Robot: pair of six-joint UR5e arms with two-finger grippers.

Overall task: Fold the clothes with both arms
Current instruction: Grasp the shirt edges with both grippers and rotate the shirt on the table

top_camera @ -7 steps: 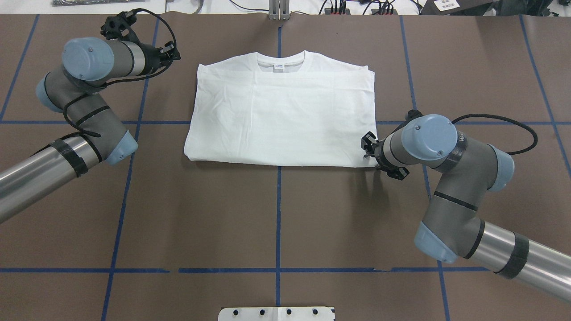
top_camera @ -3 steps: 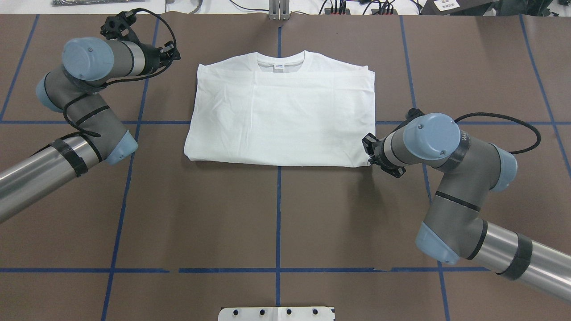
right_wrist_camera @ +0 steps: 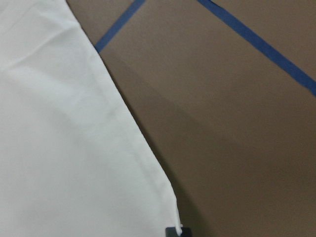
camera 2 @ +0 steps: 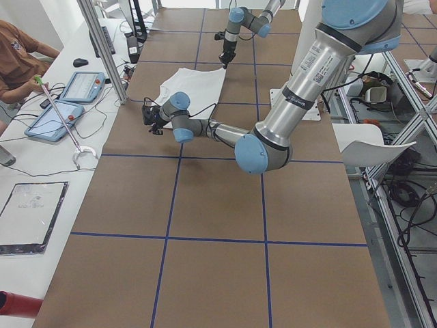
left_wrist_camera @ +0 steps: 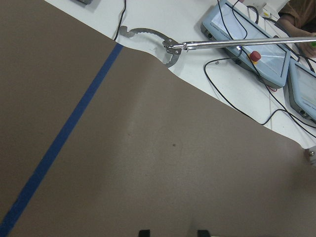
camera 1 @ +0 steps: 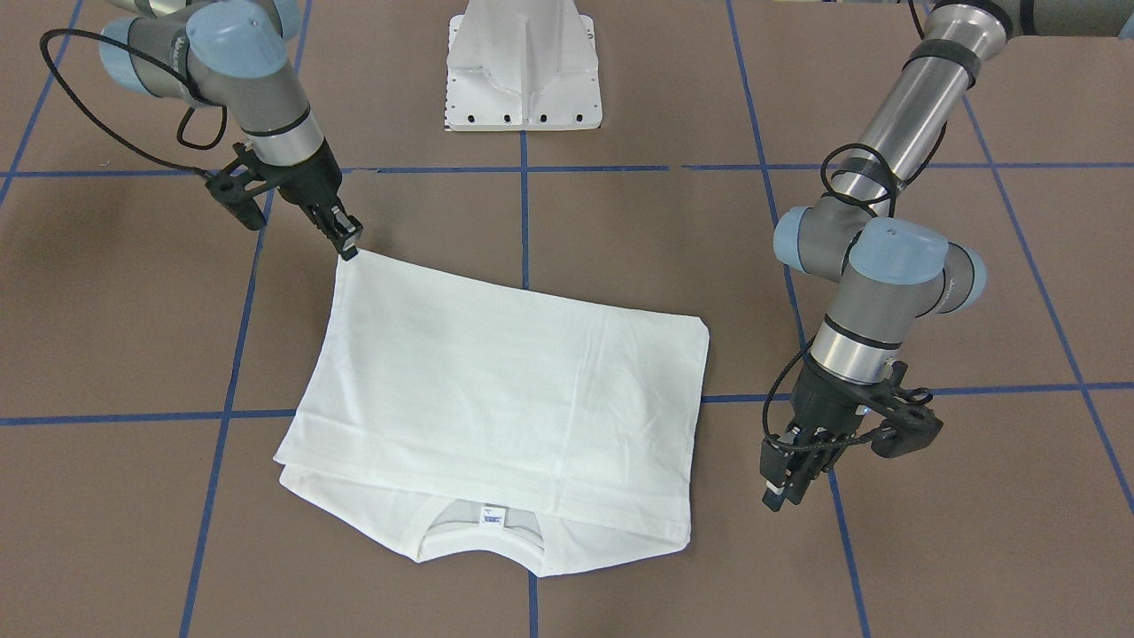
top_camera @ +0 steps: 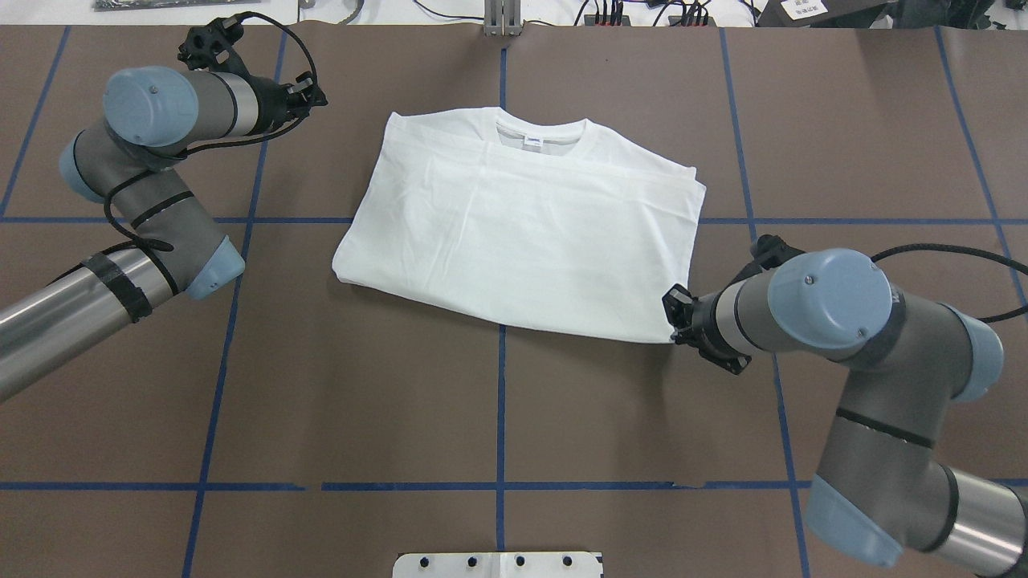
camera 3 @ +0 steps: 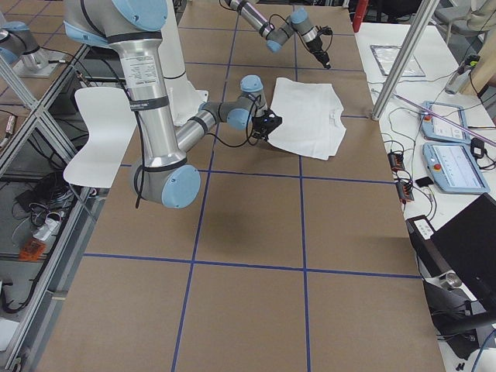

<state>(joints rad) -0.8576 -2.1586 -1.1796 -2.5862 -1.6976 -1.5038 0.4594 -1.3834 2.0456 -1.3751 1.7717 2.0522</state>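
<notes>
Right end effector pinches the folded white shirt by its corner.
Left end effector hangs apart beside the collar end, over the bench; its wrist view alone shows fingers spread.

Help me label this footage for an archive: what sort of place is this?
Most likely a robotics lab workcell: a table gridded with blue tape, control pendants on a side bench, and the right gripper pinching a white shirt.
</notes>
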